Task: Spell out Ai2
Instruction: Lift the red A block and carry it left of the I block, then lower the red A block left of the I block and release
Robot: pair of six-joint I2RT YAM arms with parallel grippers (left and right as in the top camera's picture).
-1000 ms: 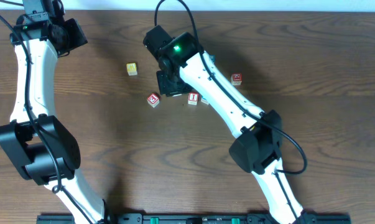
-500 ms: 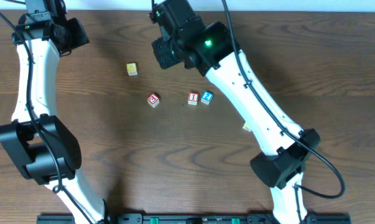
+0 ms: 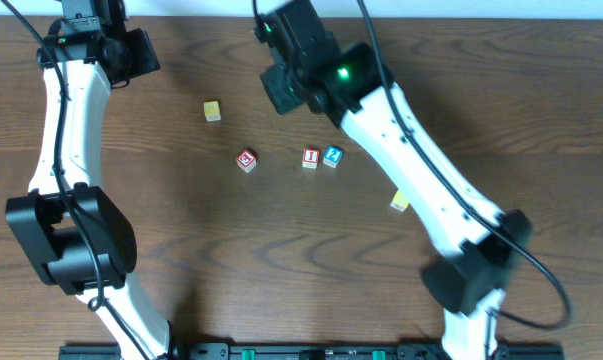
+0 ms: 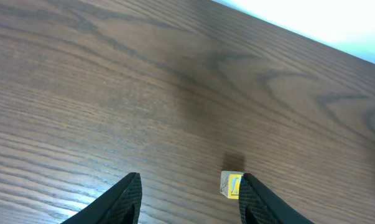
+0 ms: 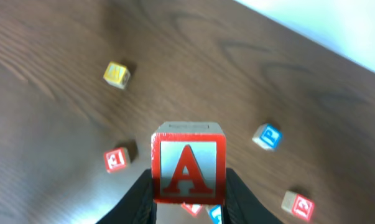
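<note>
While the right end effector hangs above the tabletop, its two fingers are clamped on the sides of a red-framed A block, the red letter facing the wrist camera upright. In the overhead view that end effector sits at the upper centre of the frame, and the held block is hidden beneath it. Near the middle of the overhead frame, a red I block and a blue block lie side by side, touching or nearly so. A red block lies apart to their left, tilted, its character too small to read. A yellow block rests alone further up and left, and a pale yellow block lies just beside the right arm's white link at centre right. The right wrist view also shows a blue P block at the right of the frame and a tan block with a red mark at the lower right, both loose on the tabletop.

The left end effector is at the upper left of the overhead frame, well apart from the blocks in the middle. From its wrist camera the fingers stand wide apart over bare wood. The yellow block lies on the tabletop just beside the right-hand finger in the frame.
</note>
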